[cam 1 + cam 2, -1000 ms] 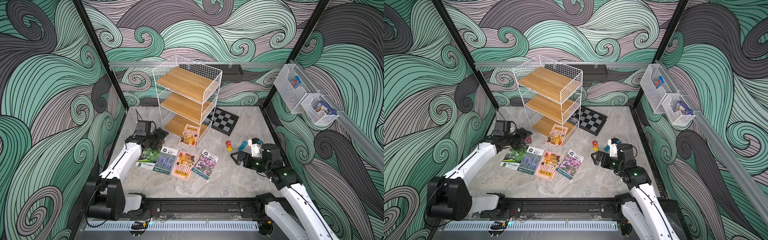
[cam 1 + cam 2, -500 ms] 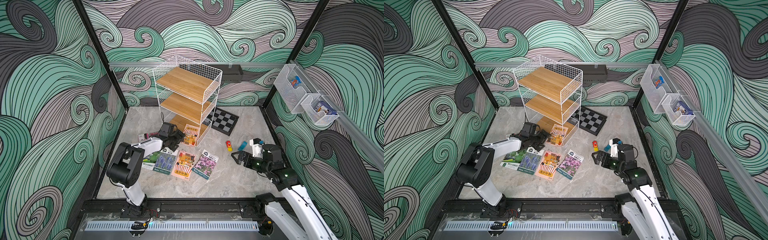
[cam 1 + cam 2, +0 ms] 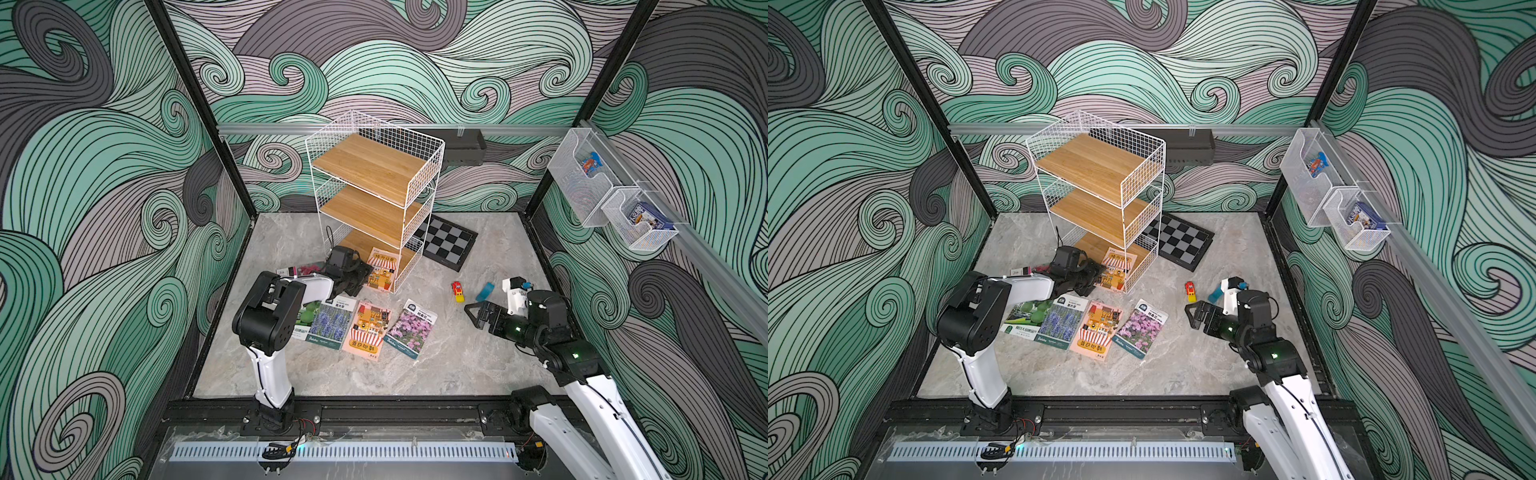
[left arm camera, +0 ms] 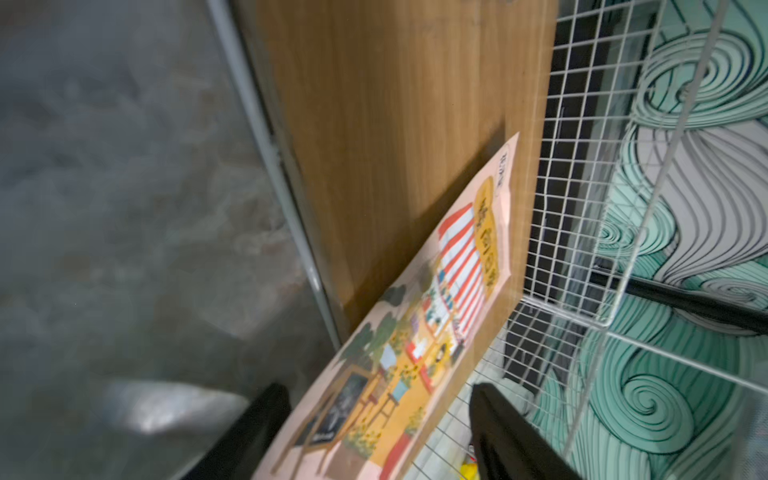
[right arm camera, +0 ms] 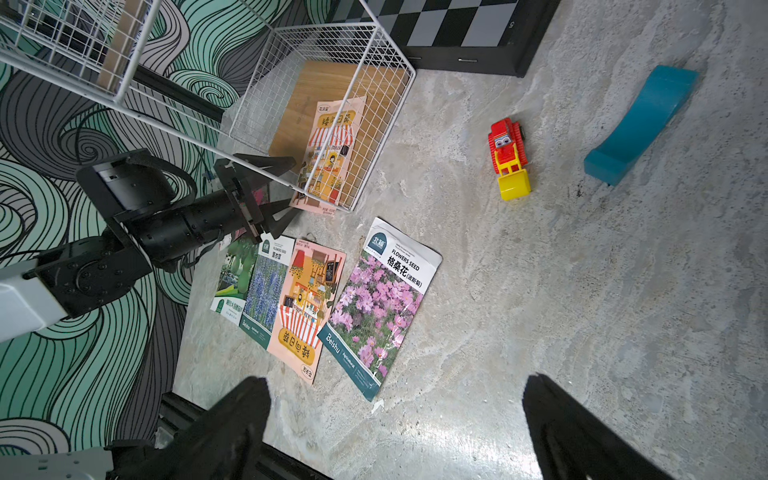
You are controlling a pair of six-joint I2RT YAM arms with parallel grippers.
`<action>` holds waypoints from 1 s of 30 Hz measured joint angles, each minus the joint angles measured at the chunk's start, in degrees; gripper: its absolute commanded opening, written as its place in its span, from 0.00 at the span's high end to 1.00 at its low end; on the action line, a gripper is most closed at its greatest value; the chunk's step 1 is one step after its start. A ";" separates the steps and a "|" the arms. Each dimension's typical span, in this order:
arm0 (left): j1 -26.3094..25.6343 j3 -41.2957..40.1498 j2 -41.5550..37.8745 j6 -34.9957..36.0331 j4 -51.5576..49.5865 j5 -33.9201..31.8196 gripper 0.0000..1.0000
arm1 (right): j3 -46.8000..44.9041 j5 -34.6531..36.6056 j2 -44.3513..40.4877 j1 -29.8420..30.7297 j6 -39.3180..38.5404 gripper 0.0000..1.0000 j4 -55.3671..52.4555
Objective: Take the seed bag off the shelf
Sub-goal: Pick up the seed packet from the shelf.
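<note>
One seed bag (image 3: 380, 269), pink with a striped awning printed on it, lay on the lowest board of the shelf (image 3: 374, 166); the long axis of the bag ran from the open front of that tier toward the back, and its near short end reached the front edge, pointing at the left claw (image 5: 295, 184); this claw was directly before that end, low over the surface (image 3: 457, 365), with its jaws apart and one finger on each side of the bag's corner in the left wrist view; they were not yet pressed on it, as I judge, because a gap showed beside one finger, though that view was blurred; the right claw (image 3: 473, 318) hung released and empty, well apart from the shelf, near a red toy car (image 3: 457, 291); so the left arm was clearly the nearer one; the coming move, I think, needed the jaws to close across the thin bag and then draw it out along its long axis, toward the four packets (image 3: 365, 328) lying in a row on the surface.
</note>
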 measured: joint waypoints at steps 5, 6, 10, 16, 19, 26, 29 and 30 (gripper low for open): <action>0.07 -1.42 2.21 -2.27 4.90 0.57 0.96 | 0.00 0.00 -0.22 -0.02 0.04 0.01 0.00; 0.09 -1.73 1.81 -2.67 4.96 0.66 1.00 | 0.00 0.00 -0.22 0.00 0.07 0.01 0.00; 0.00 -2.16 1.40 -2.73 5.20 0.59 1.00 | 0.00 0.00 -0.22 0.00 0.22 0.01 0.00; 0.00 -2.36 -2.62 -2.14 0.79 0.46 1.00 | 0.00 0.02 -0.39 -0.02 0.17 0.01 -0.04; -0.11 -1.95 -6.73 -1.49 -3.28 0.42 1.00 | 0.09 0.02 -0.48 0.00 0.13 0.01 -0.11; -1.51 -0.52 -21.55 -0.26 -15.41 -1.55 1.00 | 1.29 0.24 0.00 -0.02 -0.31 0.01 -0.24; -2.80 -2.67 -29.90 -0.39 -19.96 -2.78 1.00 | 2.03 0.24 0.26 0.00 -0.57 0.01 -0.42; -3.30 -4.20 -33.07 -0.59 -21.38 -3.15 1.00 | 2.38 0.22 0.37 0.00 -0.72 0.01 -0.39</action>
